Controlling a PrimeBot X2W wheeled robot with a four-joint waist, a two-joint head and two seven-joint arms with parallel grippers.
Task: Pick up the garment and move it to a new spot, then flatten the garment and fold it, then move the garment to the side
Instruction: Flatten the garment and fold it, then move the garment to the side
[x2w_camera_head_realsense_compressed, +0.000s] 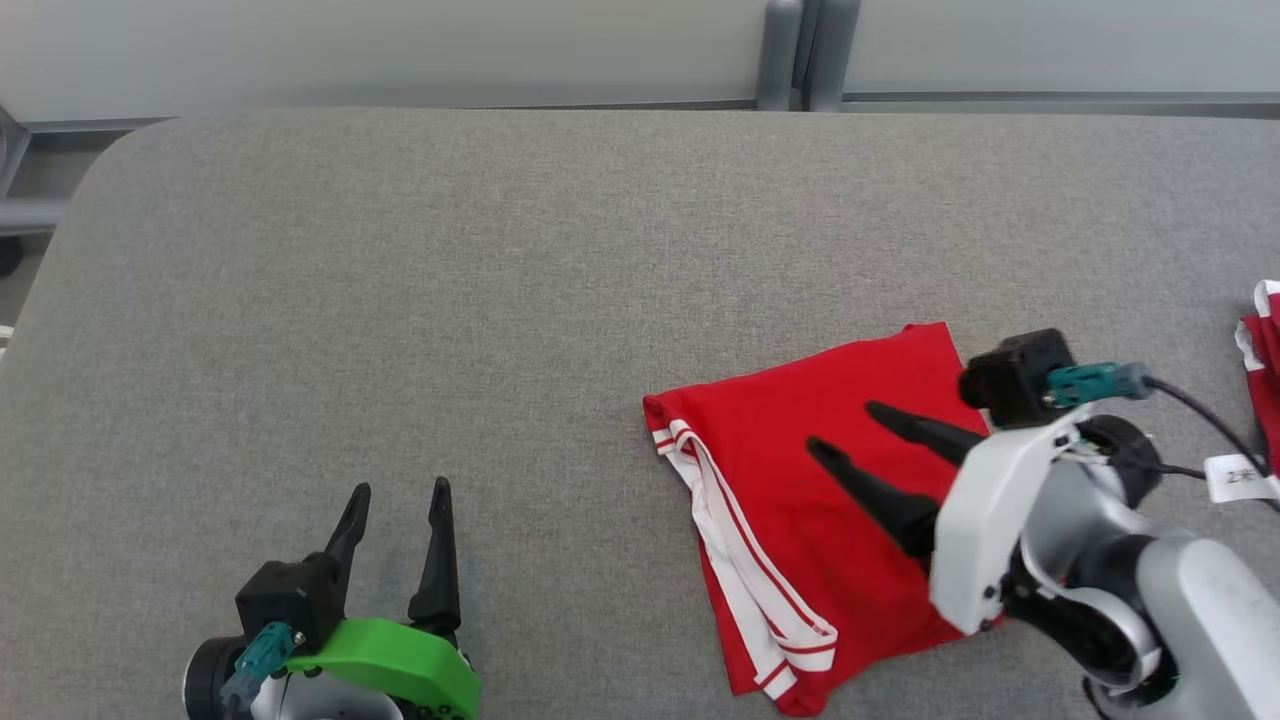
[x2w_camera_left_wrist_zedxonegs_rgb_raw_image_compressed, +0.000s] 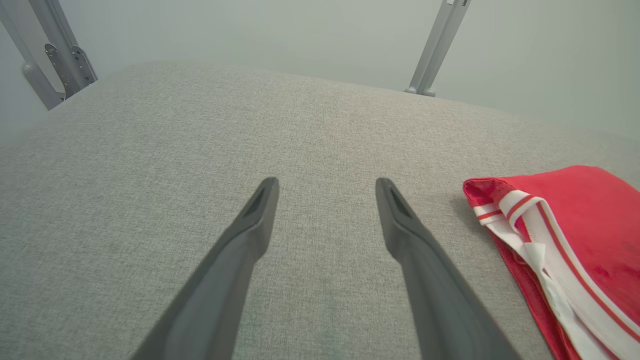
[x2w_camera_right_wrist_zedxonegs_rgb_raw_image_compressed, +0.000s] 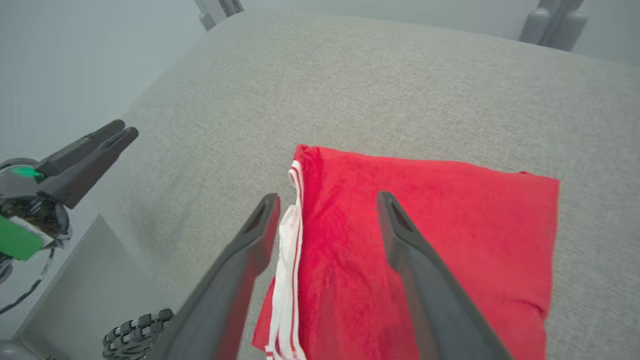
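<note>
The garment (x2w_camera_head_realsense_compressed: 800, 480) is red with white striped trim, folded into a rough rectangle on the grey table (x2w_camera_head_realsense_compressed: 400, 300), right of centre. My right gripper (x2w_camera_head_realsense_compressed: 848, 428) hovers over the garment's middle with its fingers spread apart and nothing between them. From the right wrist view the garment (x2w_camera_right_wrist_zedxonegs_rgb_raw_image_compressed: 450, 230) lies flat under and beyond the open right gripper (x2w_camera_right_wrist_zedxonegs_rgb_raw_image_compressed: 327, 200). My left gripper (x2w_camera_head_realsense_compressed: 400, 490) stands open near the table's front left, well apart from the cloth. The left wrist view has the left gripper (x2w_camera_left_wrist_zedxonegs_rgb_raw_image_compressed: 326, 184) over bare table, the garment's (x2w_camera_left_wrist_zedxonegs_rgb_raw_image_compressed: 575, 220) trimmed edge to its right.
Another red and white cloth (x2w_camera_head_realsense_compressed: 1262, 350) lies at the table's right edge, with a white label (x2w_camera_head_realsense_compressed: 1238, 478) on the cable beside my right wrist. Grey posts (x2w_camera_head_realsense_compressed: 805, 50) stand behind the table's far edge. The table's left half is bare grey fabric.
</note>
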